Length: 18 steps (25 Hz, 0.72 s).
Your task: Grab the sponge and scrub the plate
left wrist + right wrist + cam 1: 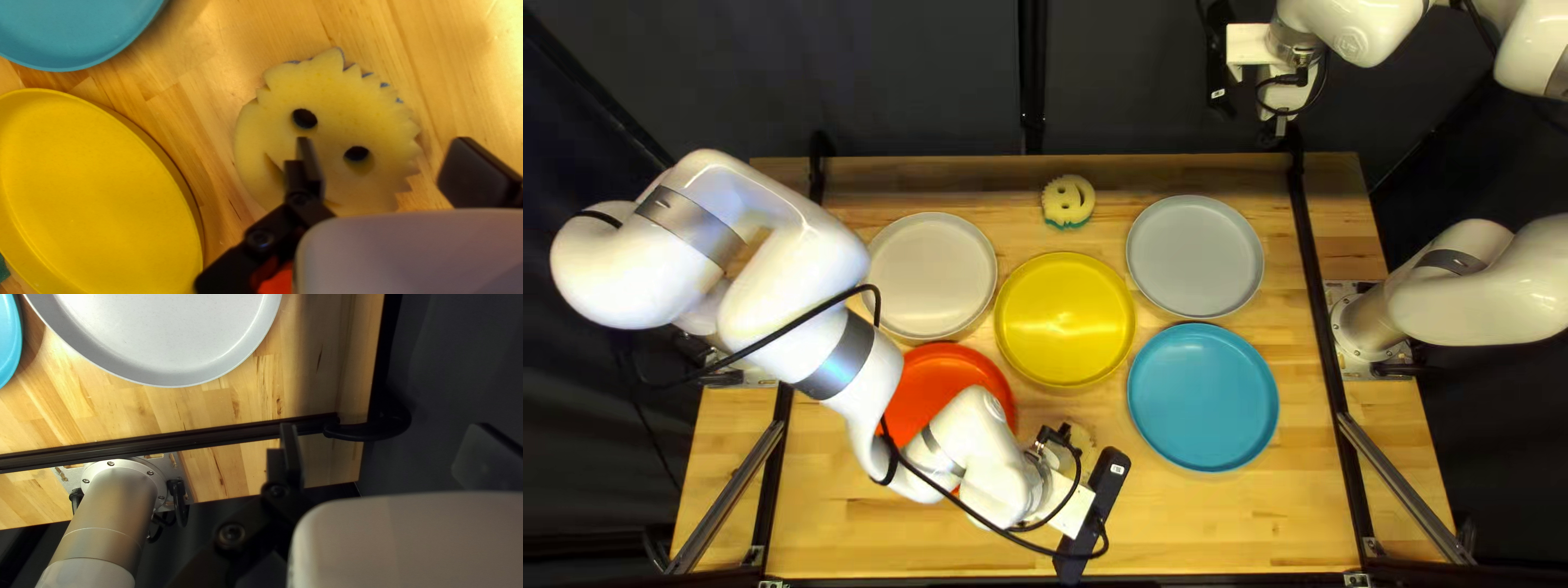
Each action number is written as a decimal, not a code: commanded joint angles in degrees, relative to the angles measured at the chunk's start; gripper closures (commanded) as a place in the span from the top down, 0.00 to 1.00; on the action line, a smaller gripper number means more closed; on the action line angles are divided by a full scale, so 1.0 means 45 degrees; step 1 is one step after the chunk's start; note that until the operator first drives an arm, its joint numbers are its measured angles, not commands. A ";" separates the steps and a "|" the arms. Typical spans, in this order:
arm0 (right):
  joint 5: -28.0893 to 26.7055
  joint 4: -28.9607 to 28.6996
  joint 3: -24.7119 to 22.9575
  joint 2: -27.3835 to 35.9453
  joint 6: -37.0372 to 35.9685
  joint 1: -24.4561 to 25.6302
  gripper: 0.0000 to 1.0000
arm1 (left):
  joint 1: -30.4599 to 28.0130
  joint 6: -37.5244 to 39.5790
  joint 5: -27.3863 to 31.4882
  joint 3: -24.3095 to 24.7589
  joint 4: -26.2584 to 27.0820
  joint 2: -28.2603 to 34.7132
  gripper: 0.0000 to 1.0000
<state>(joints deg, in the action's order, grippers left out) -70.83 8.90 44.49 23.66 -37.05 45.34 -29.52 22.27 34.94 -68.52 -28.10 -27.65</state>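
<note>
Left gripper (384,147), fingers spread and empty, is nearer: the round, pale-yellow, jagged-edged foam sponge (332,98) lies off-centre beneath it, towards the round yellow plate (92,185). At lower centre, the top left view shows only a sliver of it; the wrist view reveals its face. Right gripper (384,429) gapes too.

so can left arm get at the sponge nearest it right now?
Probably yes: the left gripper is open above that sponge, nothing visible between them. It may need a small sideways shift to straddle it.
</note>
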 commanded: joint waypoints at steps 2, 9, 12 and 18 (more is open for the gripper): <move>0.0000 0.0000 0.0000 0.0000 0.0000 0.0000 1.00 | -0.0010 0.0139 -0.0107 0.0139 -0.0068 0.0045 0.00; 0.0000 0.0000 0.0000 0.0000 0.0000 0.0000 1.00 | 0.0537 -0.0566 -0.0855 0.1200 0.0487 0.0710 0.00; 0.0000 0.0000 0.0000 0.0000 0.0000 0.0000 1.00 | 0.1378 -0.1102 -0.2510 0.2469 0.0651 0.0770 0.00; 0.0000 0.0000 0.0000 0.0000 0.0000 0.0000 1.00 | 0.1378 -0.1102 -0.2510 0.2469 0.0651 0.0770 0.00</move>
<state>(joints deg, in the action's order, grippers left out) -70.83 8.90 44.49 23.66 -37.05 45.34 -23.34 17.35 23.71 -57.46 -25.19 -24.15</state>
